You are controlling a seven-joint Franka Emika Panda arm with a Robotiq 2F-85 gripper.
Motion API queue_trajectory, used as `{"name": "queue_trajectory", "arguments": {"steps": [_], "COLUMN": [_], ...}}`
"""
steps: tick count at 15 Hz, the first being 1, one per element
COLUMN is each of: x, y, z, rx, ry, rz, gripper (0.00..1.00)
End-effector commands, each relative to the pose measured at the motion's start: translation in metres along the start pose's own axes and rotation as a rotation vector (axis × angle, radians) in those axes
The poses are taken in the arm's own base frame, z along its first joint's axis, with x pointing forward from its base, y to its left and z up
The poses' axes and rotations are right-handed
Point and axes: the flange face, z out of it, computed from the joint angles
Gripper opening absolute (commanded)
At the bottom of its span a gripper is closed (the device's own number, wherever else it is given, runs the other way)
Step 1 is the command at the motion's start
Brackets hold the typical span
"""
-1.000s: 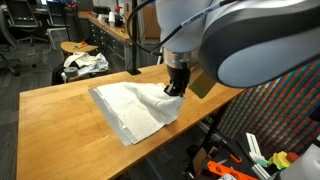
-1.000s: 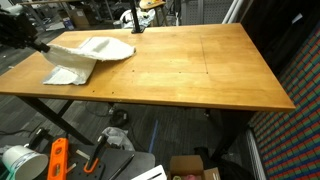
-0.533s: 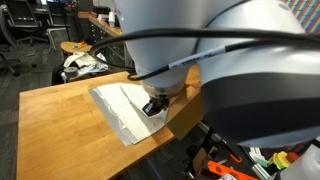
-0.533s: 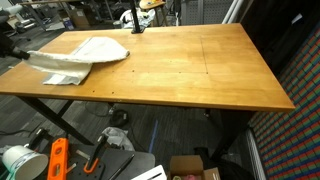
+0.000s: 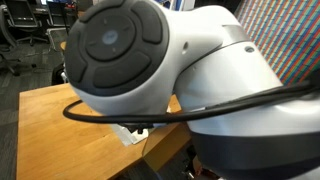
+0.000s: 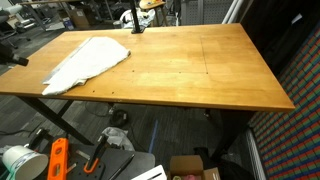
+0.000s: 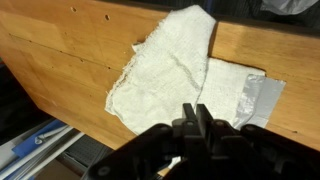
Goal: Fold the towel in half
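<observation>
The white towel [image 6: 85,62] lies crumpled in a long shape on the wooden table [image 6: 200,70], running from mid-left towards the near left corner. In the wrist view the towel [image 7: 170,65] lies flat on the table [image 7: 60,50], with a smoother grey part [image 7: 258,100] at its right. My gripper [image 7: 190,110] is above the towel with its fingers together and nothing seen between them. In an exterior view the arm fills most of the picture, and only a scrap of towel [image 5: 130,132] shows under it.
The towel lies near the table's edge [image 7: 90,115], with the floor below it. In front of the table are a white bucket [image 6: 15,160], an orange tool [image 6: 57,158] and a cardboard box [image 6: 190,167]. A black stand [image 6: 135,20] is at the table's far edge.
The towel was partly raised off the table and now lies flatter. The arm has swung close to an exterior camera and now blocks it.
</observation>
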Motion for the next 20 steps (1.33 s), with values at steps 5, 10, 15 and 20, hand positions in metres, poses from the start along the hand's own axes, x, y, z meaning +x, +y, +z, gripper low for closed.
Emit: {"name": "queue_trajectory", "arguments": {"steps": [5, 10, 15, 20], "x": [0.019, 0.069, 0.130, 0.168], "y": [-0.029, 0.036, 0.145, 0.215], "z": [0.015, 0.043, 0.113, 0.184], "rx": [-0.003, 0.088, 0.207, 0.306], "ry": [-0.006, -0.068, -0.192, -0.350], "rz": [-0.053, -0.011, 0.156, 0.327], "gripper": [0.40, 0.77, 1.00, 1.00]}}
